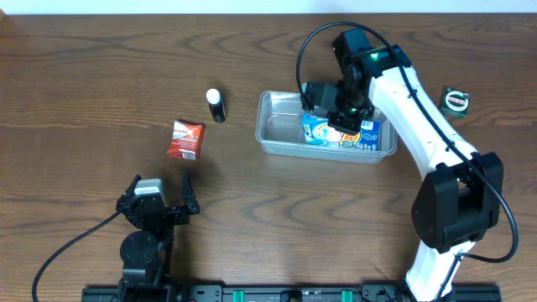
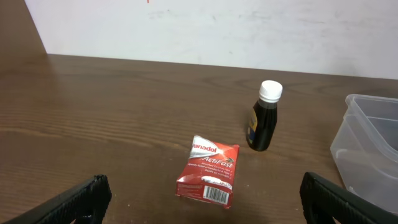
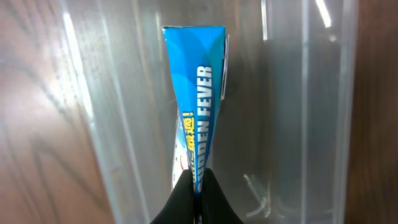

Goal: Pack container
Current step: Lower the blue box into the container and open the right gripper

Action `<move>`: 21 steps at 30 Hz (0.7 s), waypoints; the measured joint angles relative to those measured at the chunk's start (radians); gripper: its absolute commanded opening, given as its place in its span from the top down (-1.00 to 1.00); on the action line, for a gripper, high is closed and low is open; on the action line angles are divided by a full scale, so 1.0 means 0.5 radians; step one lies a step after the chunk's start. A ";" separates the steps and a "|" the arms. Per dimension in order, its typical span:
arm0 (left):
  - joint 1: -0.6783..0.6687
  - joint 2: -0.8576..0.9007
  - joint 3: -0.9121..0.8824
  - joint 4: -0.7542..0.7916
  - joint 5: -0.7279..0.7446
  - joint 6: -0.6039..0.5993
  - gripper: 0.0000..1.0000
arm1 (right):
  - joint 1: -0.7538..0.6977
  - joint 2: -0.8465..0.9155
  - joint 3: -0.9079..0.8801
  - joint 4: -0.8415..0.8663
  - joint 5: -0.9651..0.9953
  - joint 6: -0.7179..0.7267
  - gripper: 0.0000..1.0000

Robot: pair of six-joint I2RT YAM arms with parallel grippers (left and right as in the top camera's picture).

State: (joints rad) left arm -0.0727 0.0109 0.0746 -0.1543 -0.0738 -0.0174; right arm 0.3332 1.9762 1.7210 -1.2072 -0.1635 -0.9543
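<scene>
The container [image 1: 277, 138] is a clear rectangular tub right of the table's centre; its corner shows at the right edge of the left wrist view [image 2: 367, 146]. My right gripper [image 1: 346, 117] hangs over it, shut on a blue packet [image 3: 198, 106] that reaches down inside the container [image 3: 298, 112]. The blue packet [image 1: 348, 132] shows under the arm in the overhead view. My left gripper [image 1: 159, 201] stands open near the front left, its fingers [image 2: 74, 202] wide apart. A red packet [image 2: 208, 171] lies ahead of it, nothing between the jaws.
A small dark bottle with a white cap [image 1: 216, 106] stands left of the container, also upright behind the red packet [image 1: 185, 140] in the left wrist view [image 2: 264, 118]. A small green-and-white packet [image 1: 456, 101] lies at the far right.
</scene>
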 measured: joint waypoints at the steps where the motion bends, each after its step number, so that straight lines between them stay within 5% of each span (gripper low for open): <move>1: 0.000 0.000 0.000 0.000 0.001 -0.001 -0.96 | 0.000 0.000 -0.001 -0.021 -0.002 -0.001 0.97; 16: 0.000 0.000 0.000 0.000 0.001 -0.001 -0.96 | -0.008 0.002 -0.060 -0.043 -0.071 0.009 0.97; 21: 0.000 0.000 0.000 0.000 0.000 0.000 -0.96 | -0.045 0.002 -0.060 -0.046 -0.094 0.040 0.84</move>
State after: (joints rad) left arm -0.0727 0.0109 0.0746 -0.1543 -0.0738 -0.0174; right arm 0.3107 1.9770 1.6909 -1.2301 -0.2104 -0.9340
